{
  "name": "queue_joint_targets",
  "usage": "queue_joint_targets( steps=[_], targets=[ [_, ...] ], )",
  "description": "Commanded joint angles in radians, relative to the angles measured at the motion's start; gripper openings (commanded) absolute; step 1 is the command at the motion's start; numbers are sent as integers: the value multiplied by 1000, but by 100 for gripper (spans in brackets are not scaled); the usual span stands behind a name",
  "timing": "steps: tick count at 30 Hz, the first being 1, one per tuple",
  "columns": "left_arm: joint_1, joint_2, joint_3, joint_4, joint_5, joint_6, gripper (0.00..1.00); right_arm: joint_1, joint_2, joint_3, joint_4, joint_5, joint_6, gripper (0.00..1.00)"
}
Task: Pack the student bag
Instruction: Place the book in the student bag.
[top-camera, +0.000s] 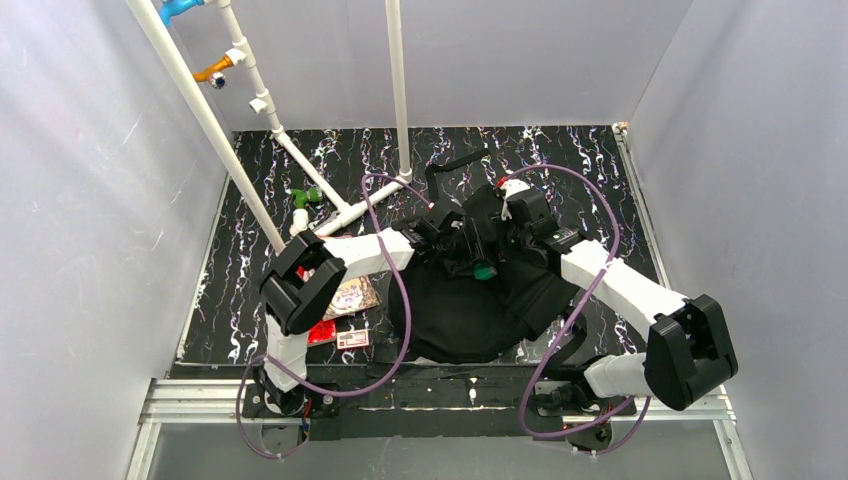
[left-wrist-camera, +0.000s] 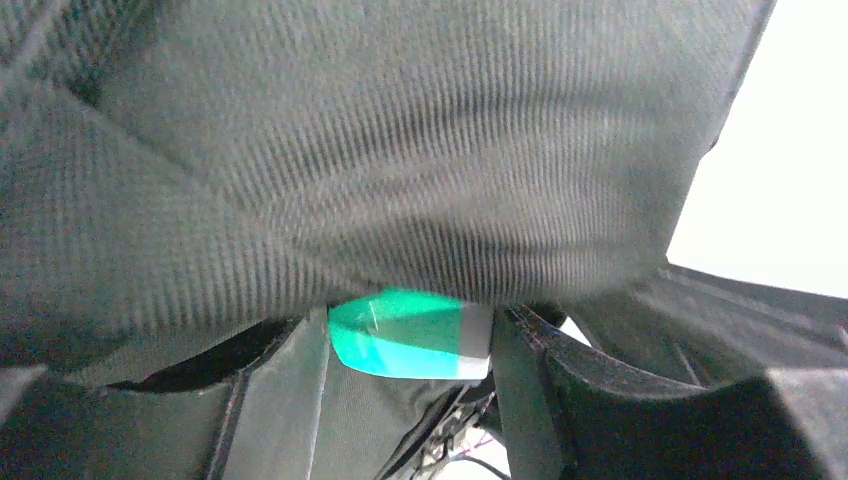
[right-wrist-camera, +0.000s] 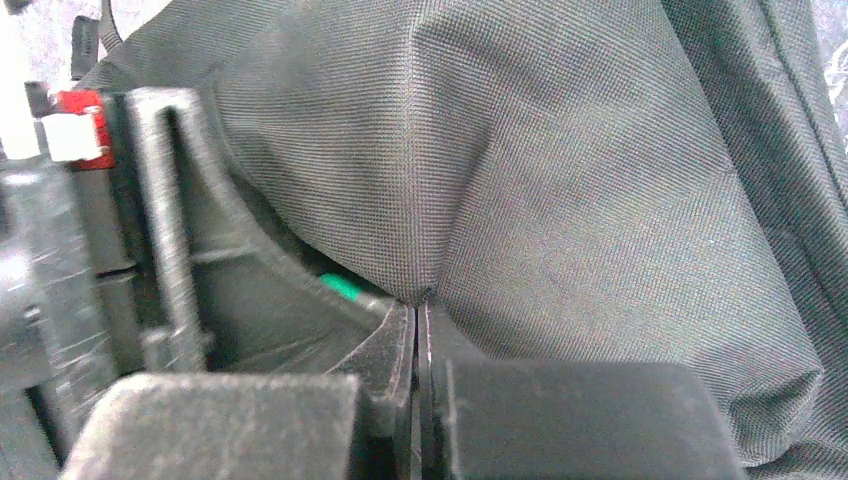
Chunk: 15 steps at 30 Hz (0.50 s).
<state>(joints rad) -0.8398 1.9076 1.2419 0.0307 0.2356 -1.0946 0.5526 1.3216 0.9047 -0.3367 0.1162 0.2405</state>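
Black student bag (top-camera: 470, 318), one; left gripper (top-camera: 460, 250), right gripper (top-camera: 500, 238); one green object (top-camera: 484, 271).

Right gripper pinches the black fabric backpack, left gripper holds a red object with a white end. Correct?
Not red: the left wrist view shows the left gripper holding a green object with a white end. The right gripper pinches the black fabric backpack.

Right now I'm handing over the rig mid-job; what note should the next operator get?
Left end effector: closed on a green object, tucked under the student bag's fabric.
Right end effector: shut, pinching a fold of the bag.
Bag lies mid-table between the arms.
Done: bag's contents hidden, cannot tell.
Left: likely release the green object inside, then the flat packet and red cards beside the left arm.
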Motion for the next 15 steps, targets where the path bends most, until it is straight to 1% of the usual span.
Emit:
queue_joint_targets(
  steps=[1, 4, 7, 11, 12, 13, 14, 15],
  targets=[
    [-7, 66, 75, 42, -35, -56, 39, 3, -48, 7, 59, -53, 35, 1],
    [-7, 78, 98, 39, -55, -49, 45, 1, -51, 4, 57, -46, 33, 1],
    [-3, 84, 109, 28, -80, -78, 46, 0, -54, 2, 59, -44, 34, 1],
    [4, 70, 113, 2, -98, -183, 46, 0, -50, -3, 60, -48, 39, 1],
    [13, 61, 137, -87, -106, -272, 52, 0, -51, -7, 62, -56, 43, 1],
    [18, 63, 150, -97, -95, -296, 59, 0, -53, -9, 65, -57, 45, 1],
    [24, 71, 164, -114, -85, -322, 62, 0, -54, -12, 67, -58, 45, 1],
    [26, 77, 176, -118, -71, -345, 62, -1, -54, -14, 68, -58, 45, 1]
  ],
)
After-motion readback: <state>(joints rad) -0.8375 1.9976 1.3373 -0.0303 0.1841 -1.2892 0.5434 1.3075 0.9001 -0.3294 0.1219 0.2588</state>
